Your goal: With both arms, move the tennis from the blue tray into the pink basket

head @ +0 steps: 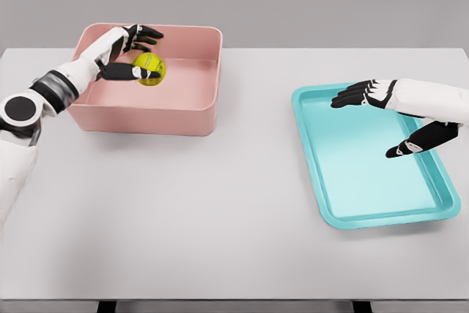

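**Ball over the basket, already released**

The tennis ball (149, 68) is inside the mouth of the pink basket (192, 116), about midway between its left and right sides and nearer the far wall than the near one. It looks to be above the floor of the basket rather than resting on it, though the view does not settle that. The left hand (130, 53) is open around it, thumb below and to the left, fingers curving over the top.

The basket sits near the far left corner of the white table (220, 218). The blue tray (344, 221) lies near the table's right edge and carries nothing. Above its far half the right hand (388, 119) hovers with fingers apart and thumb spread wide, holding nothing.

By my reading the task is nearly finished: the ball is out of the tray and across the table. The left hand has already let go of the ball.
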